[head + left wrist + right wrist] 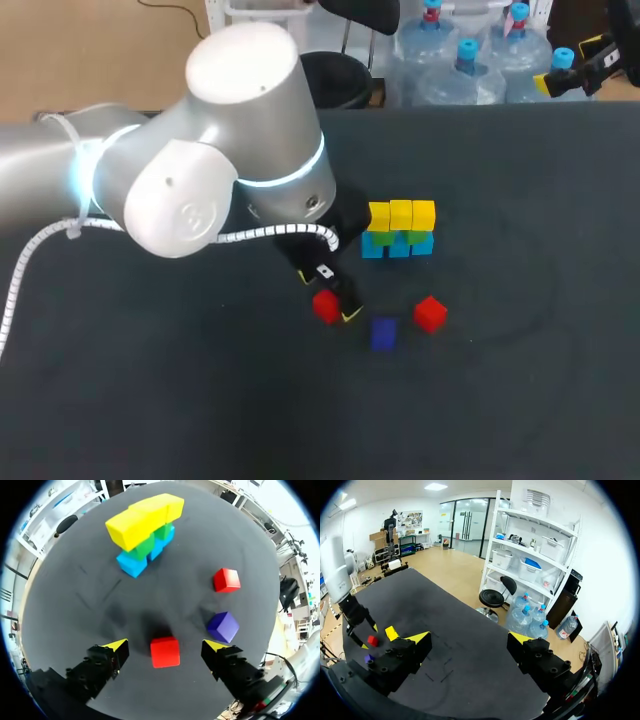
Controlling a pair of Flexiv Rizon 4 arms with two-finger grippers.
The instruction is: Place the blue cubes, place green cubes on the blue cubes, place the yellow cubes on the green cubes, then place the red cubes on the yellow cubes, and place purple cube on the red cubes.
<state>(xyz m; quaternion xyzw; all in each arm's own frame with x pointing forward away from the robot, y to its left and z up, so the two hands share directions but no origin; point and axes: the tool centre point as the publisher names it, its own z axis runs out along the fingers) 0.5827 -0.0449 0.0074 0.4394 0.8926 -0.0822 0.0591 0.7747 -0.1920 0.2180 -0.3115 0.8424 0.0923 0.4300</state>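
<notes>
A wall of cubes stands mid-table: a blue row point(397, 247) at the bottom, green point(381, 238) on it, yellow point(400, 214) on top; in the left wrist view these are blue point(132, 564), green point(145, 545) and yellow point(142, 520). My left gripper point(336, 302) point(165, 646) is down at the table, open, with a red cube point(325, 306) point(165, 651) between its fingers and a gap on each side. A second red cube point(430, 313) point(226, 579) and a purple cube point(383, 333) point(223, 626) lie loose nearby. My right gripper point(570, 65) point(470, 639) hangs open and empty, high at the far right.
The dark table point(520, 400) spreads wide around the cubes. My left arm's big elbow point(230, 140) hides part of the table's left middle in the head view.
</notes>
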